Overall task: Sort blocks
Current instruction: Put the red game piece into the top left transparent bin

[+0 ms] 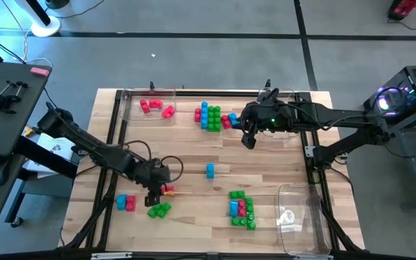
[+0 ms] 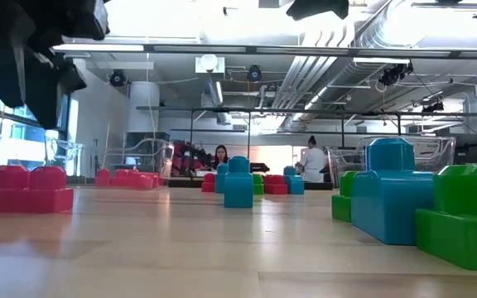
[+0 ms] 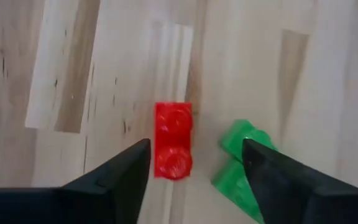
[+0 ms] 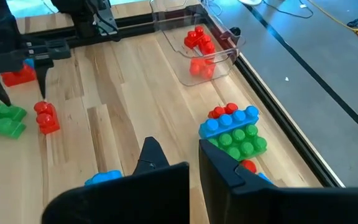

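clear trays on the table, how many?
3. One clear tray sits at the far left corner, holding red blocks. The other clear trays sit at the near right corner and at the far right under the right arm; their contents are unclear.

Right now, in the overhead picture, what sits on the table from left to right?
Blue-red pair → green block → lone blue block → mixed cluster → empty tray.

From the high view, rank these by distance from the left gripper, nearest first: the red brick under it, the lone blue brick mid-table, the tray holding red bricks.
Left gripper, open, near edge:
1. Red brick, right beside it.
2. Lone blue brick, mid-table.
3. Tray, far left corner.
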Action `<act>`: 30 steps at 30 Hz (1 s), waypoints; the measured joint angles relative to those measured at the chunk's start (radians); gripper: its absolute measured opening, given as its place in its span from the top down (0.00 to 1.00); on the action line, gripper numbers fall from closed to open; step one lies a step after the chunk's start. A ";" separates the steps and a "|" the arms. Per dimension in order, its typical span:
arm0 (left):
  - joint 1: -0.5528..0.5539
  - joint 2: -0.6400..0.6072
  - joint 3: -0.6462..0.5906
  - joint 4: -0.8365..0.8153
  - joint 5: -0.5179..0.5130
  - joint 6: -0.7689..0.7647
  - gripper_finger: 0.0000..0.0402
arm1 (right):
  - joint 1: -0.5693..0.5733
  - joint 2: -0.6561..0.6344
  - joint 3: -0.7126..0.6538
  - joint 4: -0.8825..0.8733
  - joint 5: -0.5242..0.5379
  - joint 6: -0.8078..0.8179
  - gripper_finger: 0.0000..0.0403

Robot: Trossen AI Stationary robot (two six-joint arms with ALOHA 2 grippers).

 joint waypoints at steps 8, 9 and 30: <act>0.005 0.141 0.000 0.069 -0.012 0.002 0.29 | 0.000 0.027 0.000 -0.011 -0.030 0.000 1.00; 0.005 0.156 0.000 0.069 -0.013 -0.005 0.29 | 0.000 0.028 0.000 -0.011 -0.029 0.000 1.00; 0.053 0.305 -0.001 0.064 -0.041 0.029 0.64 | 0.000 0.029 0.000 -0.014 -0.026 -0.004 1.00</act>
